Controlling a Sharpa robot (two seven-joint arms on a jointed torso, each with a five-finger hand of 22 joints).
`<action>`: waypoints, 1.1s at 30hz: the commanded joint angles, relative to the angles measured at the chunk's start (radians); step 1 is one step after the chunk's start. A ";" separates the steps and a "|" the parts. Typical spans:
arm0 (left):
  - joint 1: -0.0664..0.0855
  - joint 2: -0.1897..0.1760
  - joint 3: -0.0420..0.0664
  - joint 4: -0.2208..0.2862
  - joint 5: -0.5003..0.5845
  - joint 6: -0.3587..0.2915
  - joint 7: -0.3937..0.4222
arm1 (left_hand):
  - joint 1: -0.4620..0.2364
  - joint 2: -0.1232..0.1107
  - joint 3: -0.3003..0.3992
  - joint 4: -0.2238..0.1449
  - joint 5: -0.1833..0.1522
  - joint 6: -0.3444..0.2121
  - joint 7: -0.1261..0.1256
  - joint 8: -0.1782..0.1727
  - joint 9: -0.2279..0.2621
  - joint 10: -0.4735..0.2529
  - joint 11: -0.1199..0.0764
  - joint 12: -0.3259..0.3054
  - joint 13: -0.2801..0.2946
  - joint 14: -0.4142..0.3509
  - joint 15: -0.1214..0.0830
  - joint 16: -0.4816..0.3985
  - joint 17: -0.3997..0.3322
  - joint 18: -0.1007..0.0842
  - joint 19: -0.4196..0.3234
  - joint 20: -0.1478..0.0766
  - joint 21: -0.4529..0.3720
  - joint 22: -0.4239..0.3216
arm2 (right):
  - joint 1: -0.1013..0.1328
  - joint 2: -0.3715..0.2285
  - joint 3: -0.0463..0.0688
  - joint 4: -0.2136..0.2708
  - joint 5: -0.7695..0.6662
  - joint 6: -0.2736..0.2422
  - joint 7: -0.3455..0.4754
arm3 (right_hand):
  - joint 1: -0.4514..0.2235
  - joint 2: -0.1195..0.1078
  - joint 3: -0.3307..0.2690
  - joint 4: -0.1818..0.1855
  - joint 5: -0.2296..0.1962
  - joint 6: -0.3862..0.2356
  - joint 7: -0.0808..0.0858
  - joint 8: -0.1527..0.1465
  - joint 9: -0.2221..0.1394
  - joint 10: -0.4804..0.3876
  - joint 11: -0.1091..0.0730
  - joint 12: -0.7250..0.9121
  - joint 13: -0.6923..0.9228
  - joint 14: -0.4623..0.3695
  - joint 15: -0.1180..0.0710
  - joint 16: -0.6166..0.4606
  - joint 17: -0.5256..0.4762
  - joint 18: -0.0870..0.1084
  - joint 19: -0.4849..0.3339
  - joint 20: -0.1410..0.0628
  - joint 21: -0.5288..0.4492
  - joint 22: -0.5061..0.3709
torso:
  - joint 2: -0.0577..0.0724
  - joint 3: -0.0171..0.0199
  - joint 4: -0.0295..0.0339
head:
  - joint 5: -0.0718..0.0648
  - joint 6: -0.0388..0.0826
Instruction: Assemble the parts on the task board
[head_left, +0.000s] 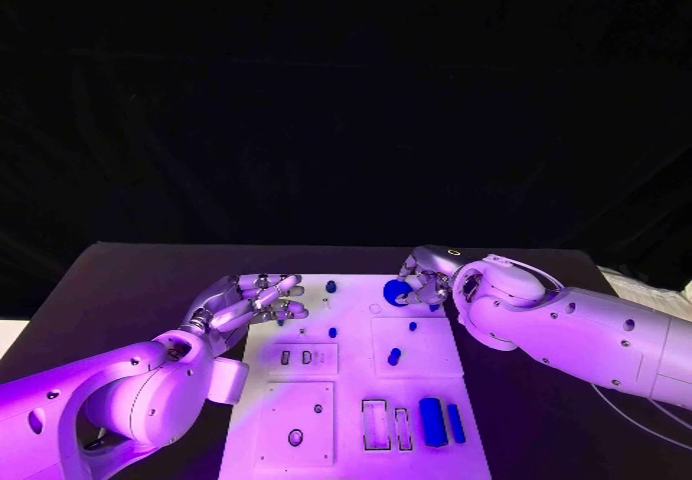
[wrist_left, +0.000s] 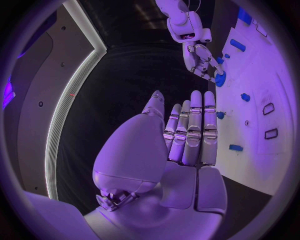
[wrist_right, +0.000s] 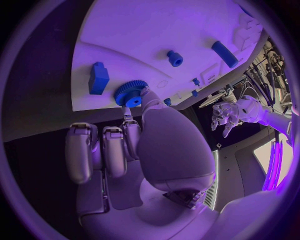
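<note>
Two hands: right hand (head_left: 423, 283) fingers pinch blue gear (wrist_right: 130, 93); left hand (head_left: 257, 301) fingers spread, holding nothing.

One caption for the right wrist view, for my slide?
Right hand touching a blue gear at the white task board's edge.

Task board (head_left: 433, 365) lying in the middle of the desk (head_left: 130, 275), long side running away from the robot. Left hand (head_left: 253, 300) at the board's far left edge, right hand (head_left: 426, 280) at its far right edge, touching a gear (head_left: 397, 291) there. Nearer the robot, two long bars (head_left: 431, 418) side by side on the board's right part, a small peg (head_left: 394, 356) between them and the gear.
</note>
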 joint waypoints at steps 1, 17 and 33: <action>0.001 0.002 0.000 0.001 0.002 0.023 0.002 | -0.003 0.008 -0.004 -0.002 -0.001 -0.002 0.005 -0.005 0.000 -0.004 0.001 -0.003 0.000 -0.007 0.003 -0.006 0.001 0.019 -0.003 0.003 -0.007 -0.001 | -0.003 0.003 -0.001 -0.005 -0.027 0.043 -0.013 | 0.004 0.008 0.007 -0.004 -0.010 0.010 -0.002 0.007 0.001 0.013 0.000 0.007 0.055 0.083 0.006 0.005 0.163 -0.020 0.008 -0.003 0.006 0.025 | 0.000 0.0000 0.0003 | 0.002 -0.002; 0.001 0.002 0.000 0.000 0.002 0.024 0.000 | -0.003 0.009 -0.004 -0.002 -0.001 -0.001 0.005 -0.005 0.000 -0.004 0.001 -0.003 0.000 -0.007 0.003 -0.007 0.001 0.019 -0.003 0.003 -0.007 -0.002 | -0.008 0.013 -0.003 -0.003 -0.073 0.026 -0.027 | 0.023 0.039 0.062 -0.029 -0.063 0.084 -0.022 0.034 0.013 0.033 -0.017 0.050 0.100 0.085 -0.007 0.012 0.176 -0.024 0.016 -0.012 0.017 0.048 | -0.001 -0.0006 0.0006 | 0.001 -0.006; 0.001 0.000 0.000 -0.003 0.002 0.024 0.003 | -0.003 0.009 -0.004 -0.002 -0.001 -0.001 0.005 -0.005 0.000 -0.004 0.001 -0.003 0.000 -0.007 0.003 -0.007 0.001 0.019 -0.003 0.003 -0.007 -0.002 | -0.008 0.032 -0.002 0.100 -0.149 -0.160 -0.060 | 0.028 0.050 0.113 -0.052 -0.022 0.125 -0.041 0.045 0.027 0.048 -0.033 0.077 0.127 0.086 -0.022 0.015 0.183 -0.032 0.033 -0.026 0.035 0.086 | -0.001 -0.0026 0.0035 | 0.003 0.000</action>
